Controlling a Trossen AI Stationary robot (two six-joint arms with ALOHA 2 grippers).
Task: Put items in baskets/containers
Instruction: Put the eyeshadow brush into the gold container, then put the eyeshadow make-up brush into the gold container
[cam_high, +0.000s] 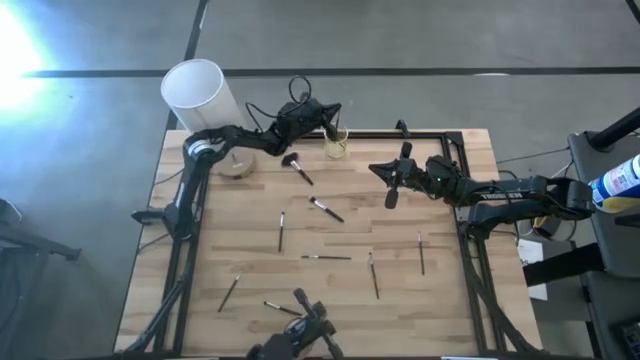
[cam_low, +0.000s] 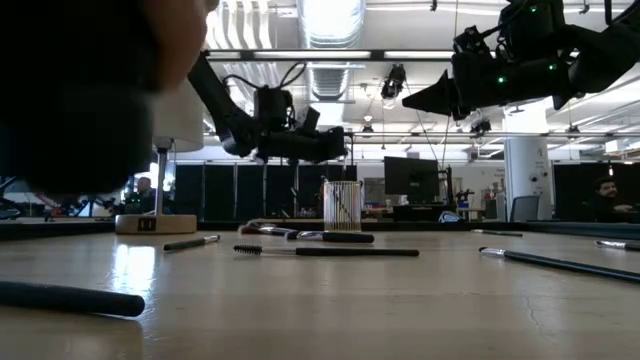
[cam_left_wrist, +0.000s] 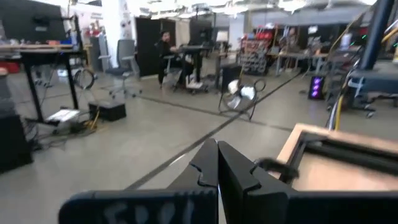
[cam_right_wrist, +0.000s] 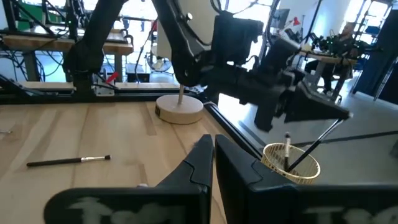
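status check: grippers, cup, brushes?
Left gripper shut over the cup, holding a brush. Right gripper shut, empty, raised mid-table. Brushes scattered on table.

Left gripper (cam_high: 333, 112) and right gripper (cam_high: 378, 170) both closed, raised above table.

Eight brushes (cam_high: 326, 257) lie loose on the bench (cam_high: 450, 310), and two more stand in the single glass cup (cam_high: 336, 146). One white cylinder (cam_high: 198, 92) stands at the far left corner. Two arms work here, each with one gripper.
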